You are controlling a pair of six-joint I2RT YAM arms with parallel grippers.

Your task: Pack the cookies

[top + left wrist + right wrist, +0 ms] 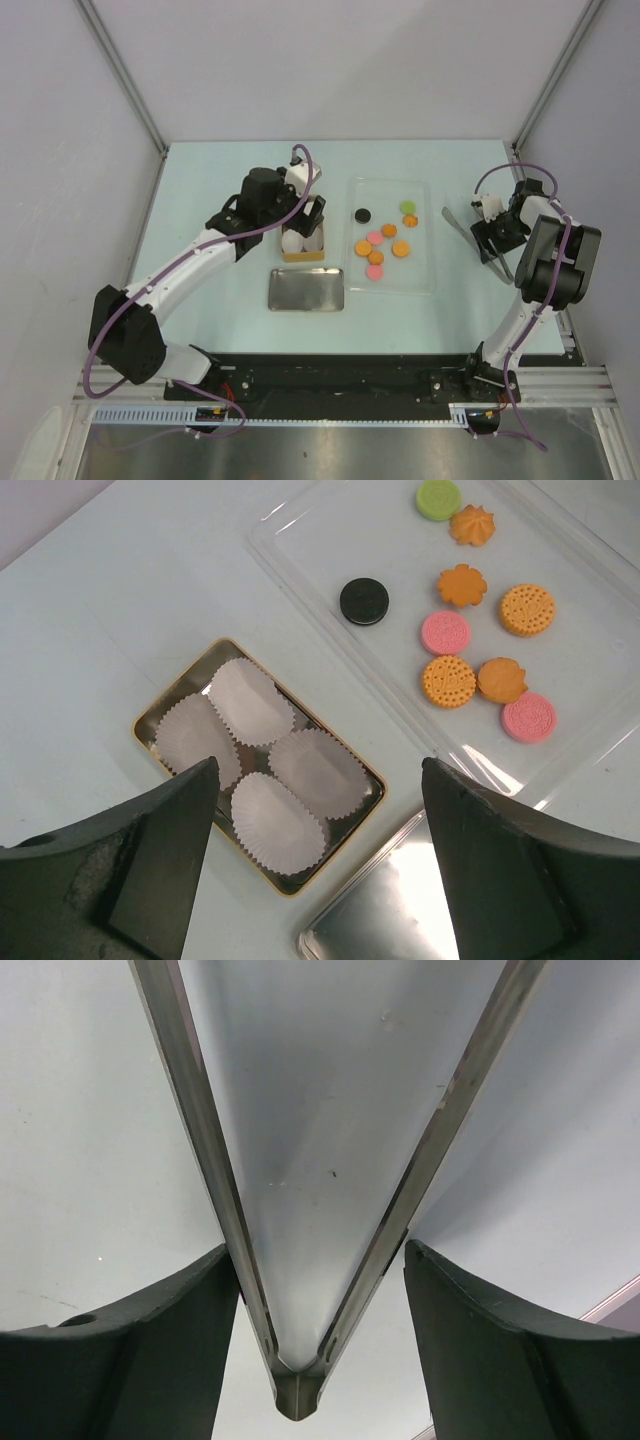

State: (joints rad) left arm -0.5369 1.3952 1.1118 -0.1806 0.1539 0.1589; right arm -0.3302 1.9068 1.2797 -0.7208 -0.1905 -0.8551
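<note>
The cookies lie on a clear plastic tray (pixel 420 272): a black one (pixel 363 214), a green one (pixel 408 207), several orange ones (pixel 400 249) and two pink ones (pixel 375 238). They also show in the left wrist view: black (pixel 364 601), green (pixel 438 498), orange (pixel 527 609), pink (pixel 445 632). My left gripper (pixel 312 222) (pixel 320 770) is open and empty above a small gold-rimmed tin (pixel 150 730) holding several white paper cups (pixel 250 700). My right gripper (pixel 492 240) (pixel 319 1248) is open and straddles metal tongs (pixel 462 228) (pixel 215 1160) lying on the table.
A flat metal lid (pixel 306 289) (pixel 400 900) lies just in front of the tin (pixel 303 257). The clear tray (pixel 600 670) sits between the tin and the tongs. Walls close in the table on the left, back and right.
</note>
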